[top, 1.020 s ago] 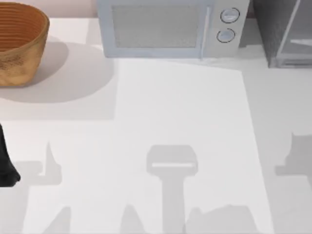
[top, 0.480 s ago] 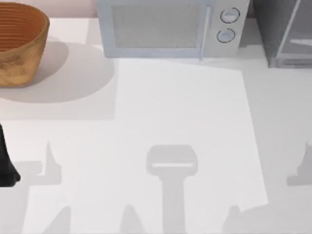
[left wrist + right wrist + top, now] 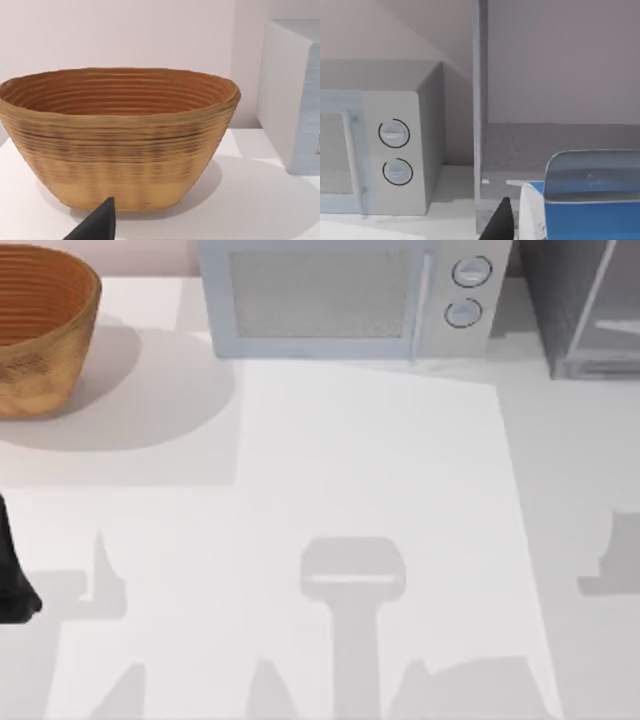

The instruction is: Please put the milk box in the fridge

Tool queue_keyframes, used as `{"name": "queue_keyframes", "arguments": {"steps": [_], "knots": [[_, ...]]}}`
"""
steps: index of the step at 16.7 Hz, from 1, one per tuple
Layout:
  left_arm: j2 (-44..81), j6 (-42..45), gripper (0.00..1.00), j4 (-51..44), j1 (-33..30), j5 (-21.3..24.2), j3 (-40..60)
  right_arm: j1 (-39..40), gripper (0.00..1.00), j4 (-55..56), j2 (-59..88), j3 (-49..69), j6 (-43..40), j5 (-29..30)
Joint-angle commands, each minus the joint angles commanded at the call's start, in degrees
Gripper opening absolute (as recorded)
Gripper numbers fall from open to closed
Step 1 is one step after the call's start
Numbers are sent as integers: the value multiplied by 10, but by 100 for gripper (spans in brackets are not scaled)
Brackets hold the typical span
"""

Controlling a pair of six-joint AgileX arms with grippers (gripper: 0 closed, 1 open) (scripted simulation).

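Task judged roughly midway: milk box (image 3: 592,200) off the table and carried close under the right wrist camera, blue carton with folded top seen large and near, facing the fridge (image 3: 560,150); not yet inside. Fridge at far right of table (image 3: 380,460) in top view (image 3: 575,310), dark grey cabinet, pale framed door panel seemingly swung open, since right wrist view looks past the door edge onto a grey inner floor and back wall; judgement only, hinge not seen. Remaining: bring carton forward over the fridge floor, set down upright, release, withdraw; door closing possibly after. Right gripper (image 3: 502,220): one dark fingertip visible just beside the carton's white side, touching or nearly so; second finger hidden behind the carton. Jaws taken as closed on the milk box at carton width, inferred from carton sitting fixed against the camera rather than from both fingers seen. Left arm parked at left table edge, dark bulk at top view's left margin (image 3: 12,580); left gripper (image 3: 97,225) shows one dark fingertip, aimed at wicker basket (image 3: 117,135), nothing held; jaw opening there cannot be told. Basket at far left of table (image 3: 40,330), microwave (image 3: 350,300) between basket and fridge, two round dials toward fridge side. Risk noted: carton edge clipping the fridge door frame on entry.
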Motion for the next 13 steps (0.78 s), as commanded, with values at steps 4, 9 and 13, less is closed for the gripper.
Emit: {"name": "queue_keyframes", "arguments": {"steps": [4, 9, 13], "knots": [[0, 0, 100, 0, 0, 0, 0, -24, 0, 113, 187, 90, -2, -19], [0, 0, 100, 0, 0, 0, 0, -67, 0, 231, 430, 189, -5, -26], [0, 0, 100, 0, 0, 0, 0, -92, 0, 316, 574, 255, -2, -41]]}}
